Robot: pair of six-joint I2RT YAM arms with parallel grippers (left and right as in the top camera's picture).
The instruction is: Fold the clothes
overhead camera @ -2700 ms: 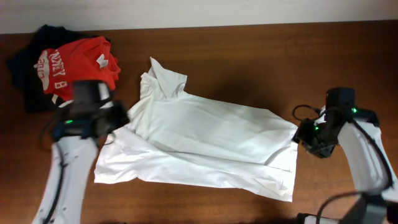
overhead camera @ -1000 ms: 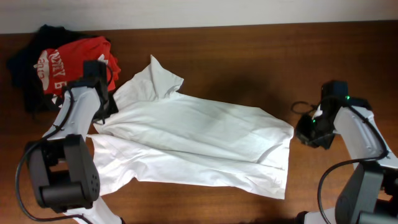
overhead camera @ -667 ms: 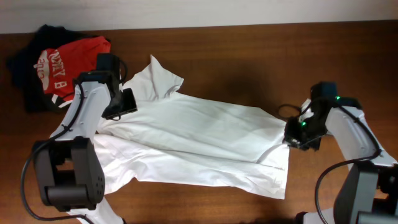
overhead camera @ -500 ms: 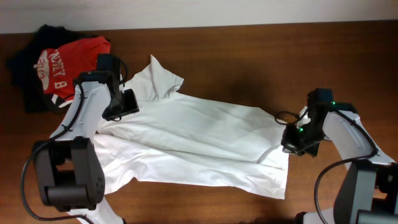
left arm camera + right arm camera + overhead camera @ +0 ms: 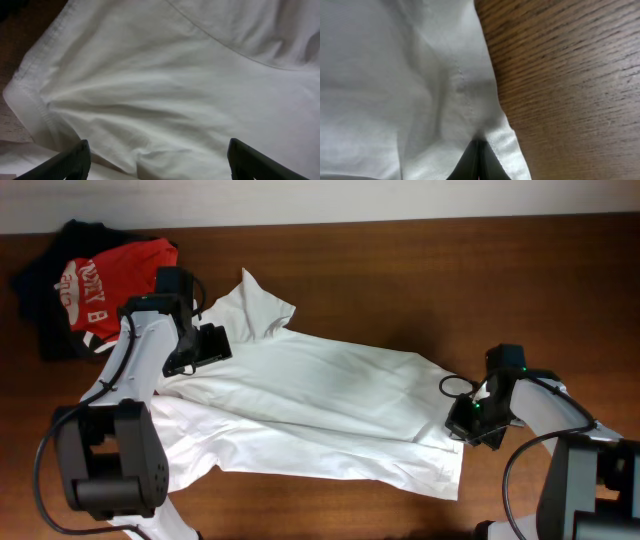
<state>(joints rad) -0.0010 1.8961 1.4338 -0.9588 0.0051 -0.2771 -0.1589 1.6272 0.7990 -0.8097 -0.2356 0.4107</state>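
Just one white garment [image 5: 330, 395]: left claw [image 5: 157, 152] spread, right claw [image 5: 476, 150] pinching.

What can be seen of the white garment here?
The white garment is plain, thin, soft-looking fabric with stitched hems, spread wrinkled and partly folded over itself across the wooden table, one corner peaked toward the far edge. The right gripper is shut on its hem at the right edge; the left gripper hangs open over its left part.

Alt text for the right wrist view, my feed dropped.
The right gripper is shut, pinching the hemmed edge of the white garment, which fills the left of the frame. Bare wooden table fills the right.
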